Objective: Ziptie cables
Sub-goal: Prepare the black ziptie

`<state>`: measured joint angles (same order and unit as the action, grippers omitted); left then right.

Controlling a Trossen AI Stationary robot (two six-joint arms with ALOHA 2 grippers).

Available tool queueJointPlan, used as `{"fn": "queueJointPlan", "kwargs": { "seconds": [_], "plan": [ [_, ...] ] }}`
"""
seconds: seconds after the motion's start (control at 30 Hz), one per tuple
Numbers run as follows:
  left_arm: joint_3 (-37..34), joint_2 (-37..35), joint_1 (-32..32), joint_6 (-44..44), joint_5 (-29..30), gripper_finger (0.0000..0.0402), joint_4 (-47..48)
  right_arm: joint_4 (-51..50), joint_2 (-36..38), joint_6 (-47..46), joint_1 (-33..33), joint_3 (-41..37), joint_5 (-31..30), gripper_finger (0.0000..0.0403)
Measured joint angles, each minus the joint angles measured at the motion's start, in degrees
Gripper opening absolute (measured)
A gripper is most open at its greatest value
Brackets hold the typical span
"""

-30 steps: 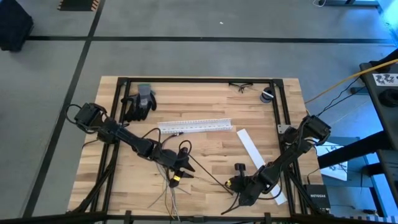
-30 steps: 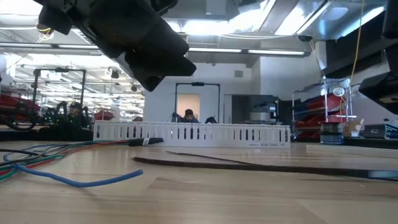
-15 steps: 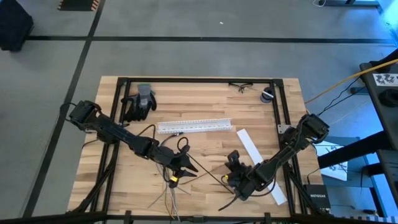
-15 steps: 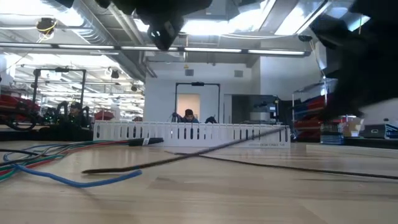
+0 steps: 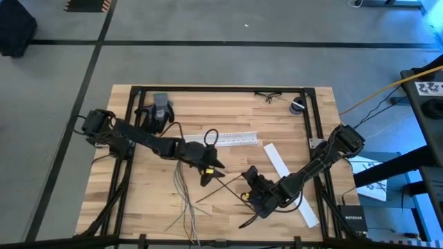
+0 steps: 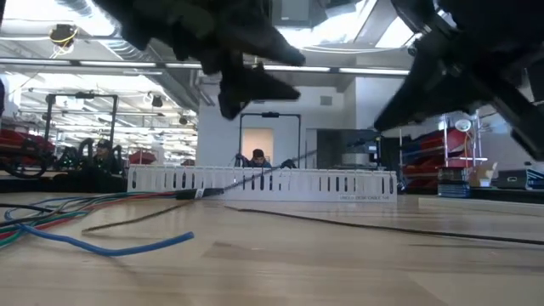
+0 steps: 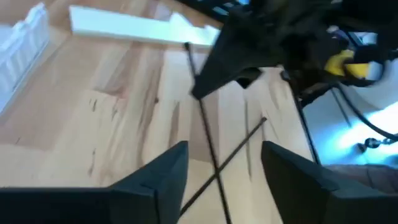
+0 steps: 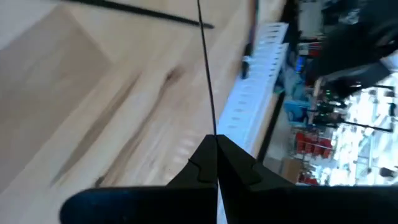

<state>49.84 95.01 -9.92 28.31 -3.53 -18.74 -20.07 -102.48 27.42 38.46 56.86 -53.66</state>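
dark jointed arms [image 5: 149, 142], yellow wrist markings.

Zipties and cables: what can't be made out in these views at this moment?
- High view: whether the left pincer touches the cables; its own body covers them.
- Left wrist view: the crossing zipties are blurred and run off the picture's edge between the open fingers.
- Right wrist view: the held ziptie leaves the frame, far end unseen, past the shut right pincer.
- Low view: both arms are dark silhouettes.
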Motion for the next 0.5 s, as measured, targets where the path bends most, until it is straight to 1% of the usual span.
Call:
{"fn": "queueJointPlan", "kwargs": {
  "seconds": [0.07, 0.13, 0.27, 0.33, 0.4, 0.5],
  "plan": [
    [0.0, 2.15, 0.65, 1.27, -0.94, 0.0215, -0.49, 3.27, -0.02, 2.44, -0.11, -0.45, -0.83, 0.0],
    [-0.01, 4.58, 1.36, 2.28, -3.27, 0.0218, -2.2, 5.52, -0.01, 4.72, -0.8, -0.67, -0.82, 0.0],
    [-0.02, 8.61, 2.19, 4.34, -9.65, 0.0208, -10.4, 8.32, 0.0, 8.73, -1.88, -0.74, -1.67, 0.0],
    [0.02, 10.22, 2.41, 4.97, -10.8, 0.0202, -13.26, 10.47, 0.0, 10.55, -1.9, -0.72, -2.31, 0.0],
    [-0.02, 11.62, 2.54, 5.69, -11.81, 0.0199, -14.17, 11.81, 0.0, 11.73, -1.93, -0.72, -2.32, 0.0],
    [-0.07, 11.73, 2.63, 5.82, -12.89, 0.0198, -14.72, 12.58, 0.0, 12.0, -1.89, -0.72, -2.31, 0.0]
  ]
}}
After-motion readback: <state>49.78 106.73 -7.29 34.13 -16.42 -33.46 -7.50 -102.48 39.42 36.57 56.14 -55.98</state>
